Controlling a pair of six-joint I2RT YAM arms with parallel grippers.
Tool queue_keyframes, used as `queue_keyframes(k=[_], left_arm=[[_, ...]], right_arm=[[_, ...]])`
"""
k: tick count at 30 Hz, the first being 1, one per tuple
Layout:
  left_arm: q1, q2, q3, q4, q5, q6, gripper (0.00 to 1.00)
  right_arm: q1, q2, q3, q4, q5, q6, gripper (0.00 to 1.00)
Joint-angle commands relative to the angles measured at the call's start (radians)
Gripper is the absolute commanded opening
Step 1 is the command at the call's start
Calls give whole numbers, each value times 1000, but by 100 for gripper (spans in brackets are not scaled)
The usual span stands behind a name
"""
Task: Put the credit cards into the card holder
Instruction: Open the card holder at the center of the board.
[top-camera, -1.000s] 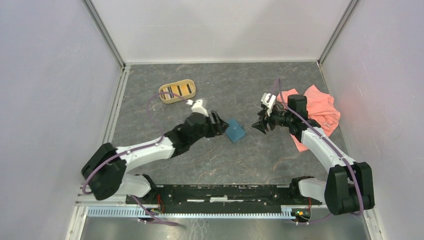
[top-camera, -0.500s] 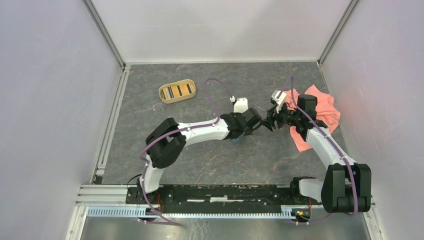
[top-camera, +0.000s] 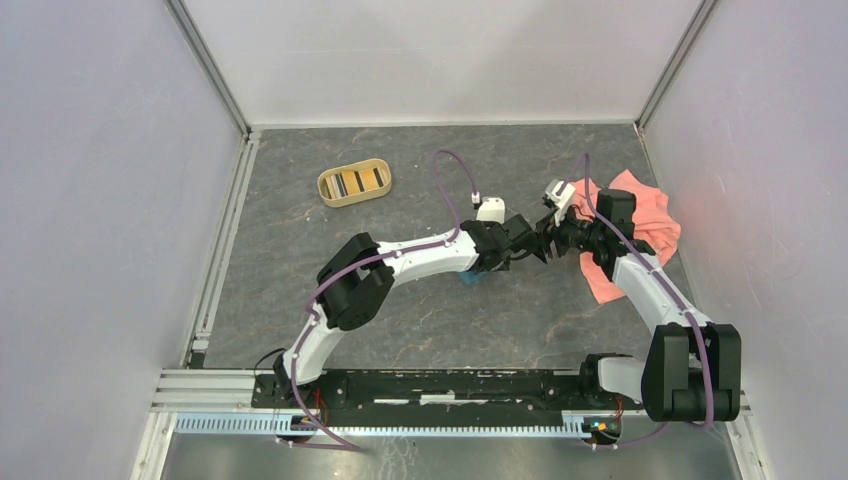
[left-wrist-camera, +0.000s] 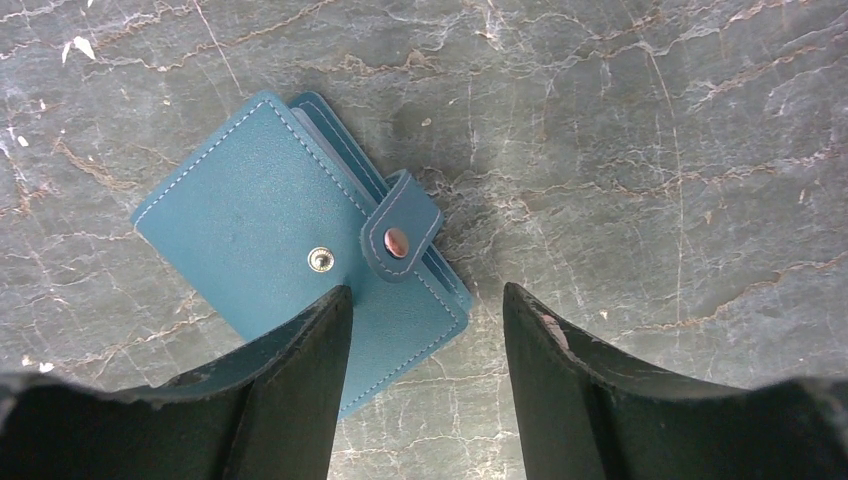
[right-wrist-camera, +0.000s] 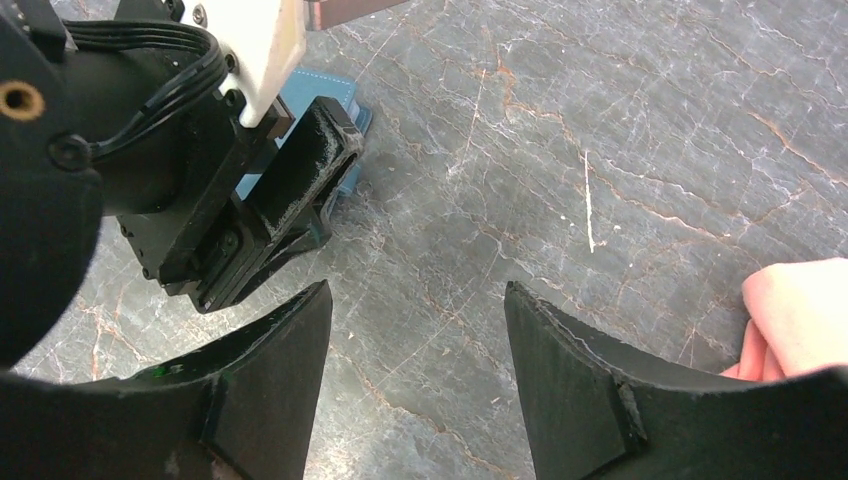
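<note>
Your table (top-camera: 300, 230) is a dark grey slab veined like marble, boxed in on three sides by pale, plain walls (top-camera: 100, 200), with a metal rail (top-camera: 430, 385) along the near edge. The card holder (left-wrist-camera: 290, 240) lies flat and folded near the middle of the slab. Its strap is bent over the edge, and the snap sits short of the stud on the cover.

Your left gripper (left-wrist-camera: 428, 295) hangs right over it, fingers spread with nothing between them. One finger hides the holder's near corner, and I cannot tell whether it touches.

Your right gripper (right-wrist-camera: 416, 288) faces the left one from close by, also spread and empty.

The credit cards (top-camera: 358, 181) stand in a tan oval tray (top-camera: 323, 187) at the far left, well apart from the holder. A pink cloth (top-camera: 645, 225) lies crumpled by the right wall.
</note>
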Motion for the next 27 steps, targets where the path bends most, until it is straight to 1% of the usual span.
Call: queue_keyframes(k=[1, 6, 14, 16, 19, 22, 25, 27], left_arm=[[-2, 22, 36, -127, -66, 22, 64], [-2, 5, 16, -167, -106, 26, 62], [-2, -32, -49, -167, -142, 34, 57], [-3, -60, -71, -152, -145, 64, 57], [-3, -106, -130, -86, -148, 125, 59], [-1, -144, -192, -22, -138, 171, 63], [-1, -139, -201, -20, -135, 174, 69], [-1, -129, -199, -30, -137, 164, 75]], right_arm=[[2, 1, 0, 18, -33, 9, 71], [4, 3, -2, 21, -41, 12, 71], [3, -3, -5, 23, -46, 14, 71], [3, -3, -5, 22, -50, 14, 71], [3, 2, -5, 22, -58, 15, 71], [3, 2, -6, 24, -61, 16, 71], [3, 2, -8, 26, -64, 17, 72], [3, 1, -10, 28, -67, 18, 72]])
